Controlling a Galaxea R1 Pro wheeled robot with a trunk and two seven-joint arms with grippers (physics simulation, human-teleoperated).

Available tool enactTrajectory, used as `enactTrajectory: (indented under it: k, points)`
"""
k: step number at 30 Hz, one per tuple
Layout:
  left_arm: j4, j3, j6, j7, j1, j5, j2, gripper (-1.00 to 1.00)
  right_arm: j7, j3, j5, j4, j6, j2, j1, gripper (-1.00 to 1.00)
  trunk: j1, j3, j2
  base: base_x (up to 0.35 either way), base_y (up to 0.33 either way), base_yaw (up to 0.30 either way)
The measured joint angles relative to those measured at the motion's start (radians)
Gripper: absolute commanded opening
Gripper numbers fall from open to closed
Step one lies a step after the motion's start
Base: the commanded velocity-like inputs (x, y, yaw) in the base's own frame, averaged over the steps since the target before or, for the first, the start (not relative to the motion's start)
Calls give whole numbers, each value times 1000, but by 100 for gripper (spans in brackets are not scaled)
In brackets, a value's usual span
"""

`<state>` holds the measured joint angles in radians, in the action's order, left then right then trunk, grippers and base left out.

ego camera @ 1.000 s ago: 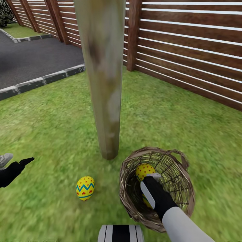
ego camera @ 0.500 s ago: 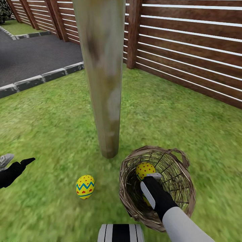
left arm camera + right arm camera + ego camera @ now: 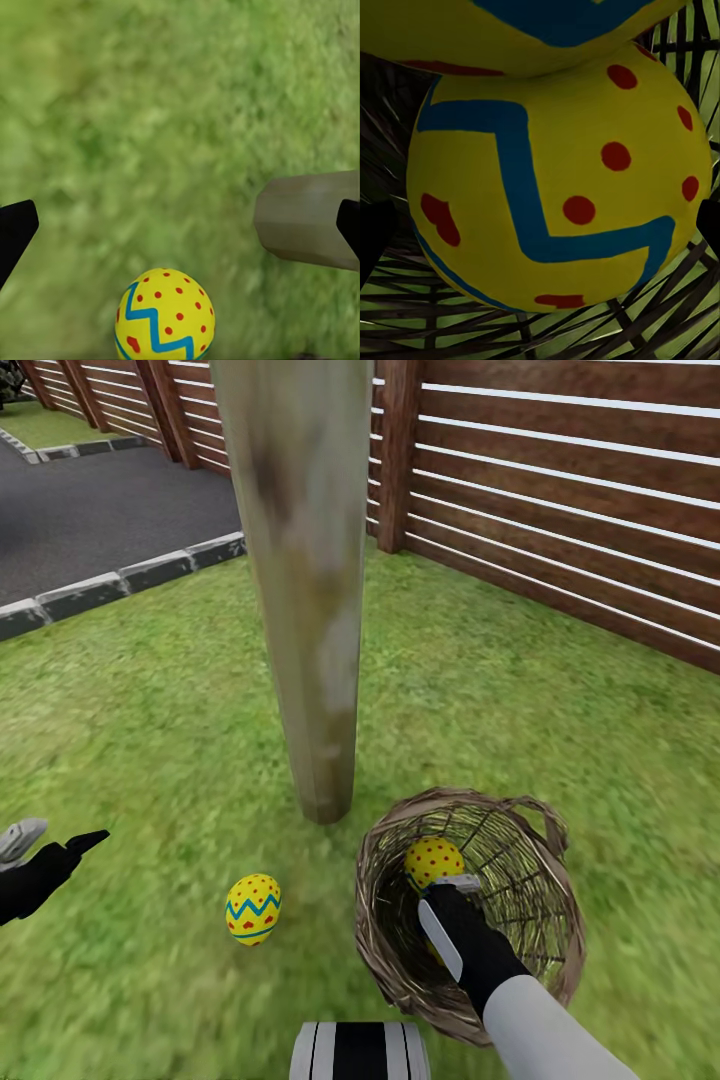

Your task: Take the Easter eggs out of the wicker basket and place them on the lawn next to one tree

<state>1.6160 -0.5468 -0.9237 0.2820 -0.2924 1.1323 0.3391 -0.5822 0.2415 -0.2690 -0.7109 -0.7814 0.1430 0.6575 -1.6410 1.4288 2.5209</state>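
A pale tree trunk rises from the lawn. A yellow Easter egg with a blue zigzag lies on the grass close to the trunk's foot. The wicker basket stands on the trunk's right with a dotted egg inside. My right gripper reaches down into the basket, open, with one egg close between its fingers and a second egg resting against it. My left gripper hovers open over the grass; its camera sees the lawn egg and the trunk base.
A brown slatted wooden fence runs behind the tree. A dark grey paved driveway with a stone kerb lies at the back left. Grass stretches all around the basket and trunk.
The whole picture has slid slightly upward, so the camera has moved. The eggs and the basket keep their places relative to each other.
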Motion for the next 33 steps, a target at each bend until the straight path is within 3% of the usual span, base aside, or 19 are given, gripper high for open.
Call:
enactTrajectory:
  k: [16, 21, 29, 30, 33]
  points:
    - [0, -2, -1, -2, 0, 0, -2, 100, 0, 0, -1, 0, 0, -1, 0, 100, 0, 0, 0, 0, 0, 0]
    - [0, -2, 0, 2, 0, 0, -2, 100, 0, -1, -1, 0, 0, -3, 0, 100, -2, 19, 1, 0, 0, 0]
    - [0, -4, -6, -1, 0, 0, -3, 100, 0, -1, 0, 0, 0, -4, 0, 100, -2, 19, 1, 0, 0, 0]
    - [0, -4, -6, -1, 0, 0, -3, 100, 0, -2, 0, 0, 0, -4, 0, -100, -2, 19, 1, 0, 0, 0]
    - [0, -4, -7, -1, 0, 0, -11, 100, -2, 0, 3, 2, 0, -3, 0, -100, -2, 19, 1, 0, 0, 0]
